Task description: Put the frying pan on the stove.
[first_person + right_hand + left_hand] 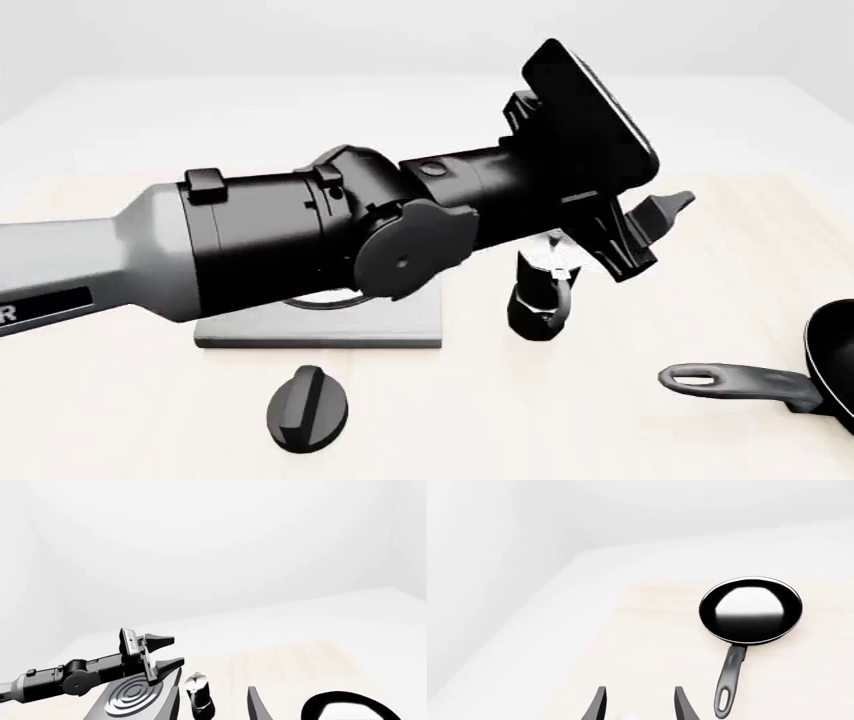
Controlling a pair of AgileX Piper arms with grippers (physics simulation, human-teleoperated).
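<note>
The round glossy black frying pan [834, 370] lies at the table's right edge, unheld; the left gripper [654, 235] hangs wide open, and closing beside the slim handle would miss it.

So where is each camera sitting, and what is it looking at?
Front view: sits above and behind the arms, looking forward over the table; the left arm fills it.
Left wrist view: rides on the left arm, looking along its fingers at the frying pan.
Right wrist view: rides on the right arm, showing its fingers, the stove and the left arm.
All three show the frying pan.
</note>
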